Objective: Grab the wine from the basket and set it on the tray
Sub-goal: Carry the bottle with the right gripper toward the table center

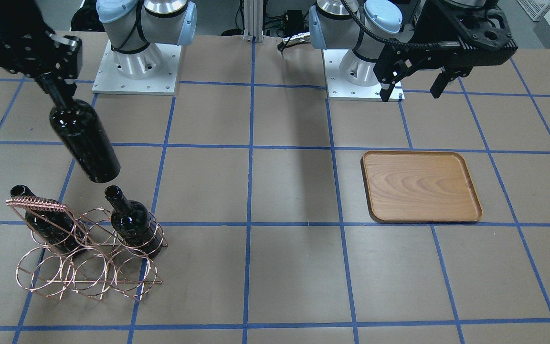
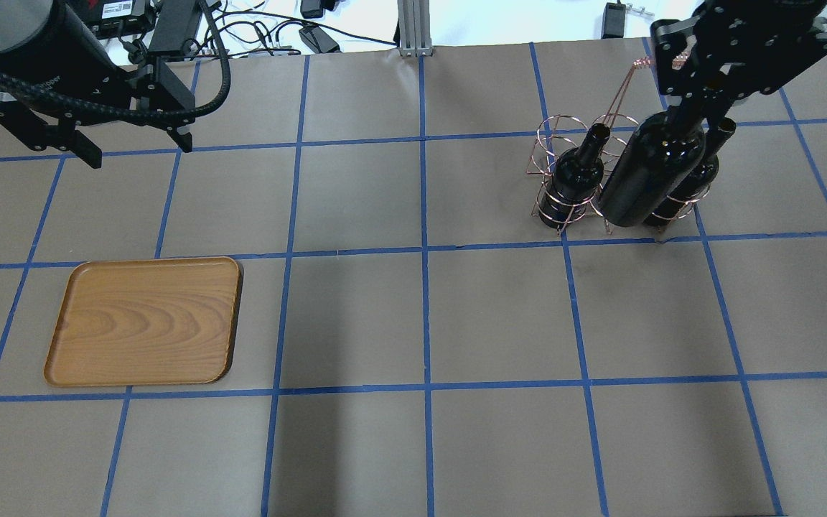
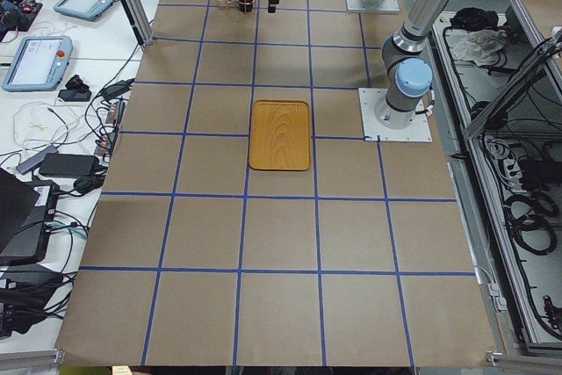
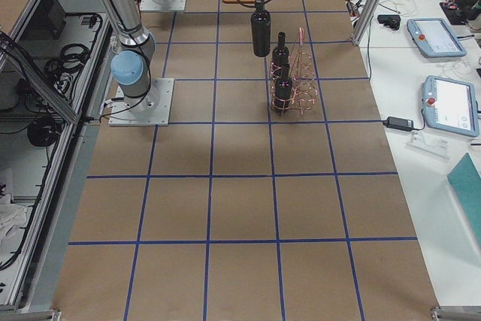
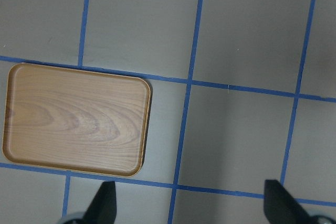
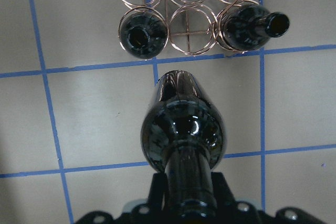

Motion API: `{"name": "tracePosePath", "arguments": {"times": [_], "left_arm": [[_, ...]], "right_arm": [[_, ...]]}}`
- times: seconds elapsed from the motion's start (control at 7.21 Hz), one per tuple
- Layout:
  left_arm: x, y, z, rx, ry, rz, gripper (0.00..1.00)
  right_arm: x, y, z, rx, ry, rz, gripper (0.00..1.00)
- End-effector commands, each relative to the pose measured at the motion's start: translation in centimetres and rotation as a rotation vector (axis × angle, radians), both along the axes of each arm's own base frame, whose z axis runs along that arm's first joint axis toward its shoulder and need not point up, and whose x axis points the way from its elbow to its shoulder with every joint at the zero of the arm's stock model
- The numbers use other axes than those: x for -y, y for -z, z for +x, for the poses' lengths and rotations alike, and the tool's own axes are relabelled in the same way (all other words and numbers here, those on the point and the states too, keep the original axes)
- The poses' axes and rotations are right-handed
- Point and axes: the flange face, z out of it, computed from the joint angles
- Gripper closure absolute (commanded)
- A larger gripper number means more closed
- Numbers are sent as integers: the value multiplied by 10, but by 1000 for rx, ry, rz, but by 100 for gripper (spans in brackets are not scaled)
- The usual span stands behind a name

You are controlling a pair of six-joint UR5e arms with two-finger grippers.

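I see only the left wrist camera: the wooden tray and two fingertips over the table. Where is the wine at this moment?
Observer: The right gripper holds one wine bottle by its neck, in the air beside the basket.
Operator: How many bottles are in the basket?
Observer: Two other bottles stand in the end rings of the row nearer the robot; the ring between them is empty.
Operator: Is the held one tilted?
Observer: In the right side view it hangs about vertical, mouth up in the gripper.
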Motion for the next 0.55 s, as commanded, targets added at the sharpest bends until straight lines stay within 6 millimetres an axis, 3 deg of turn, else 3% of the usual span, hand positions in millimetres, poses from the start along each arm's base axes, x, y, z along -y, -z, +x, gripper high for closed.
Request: {"name": "tracePosePath", "arguments": {"times": [0.0, 0.42], "left_arm": [[0, 0, 1, 2, -1, 0, 0], [0, 0, 1, 0, 1, 0, 0]], "right_arm": [[-14, 33, 107, 24, 61, -6, 100], [11, 117, 200, -5, 178, 28, 99]]}}
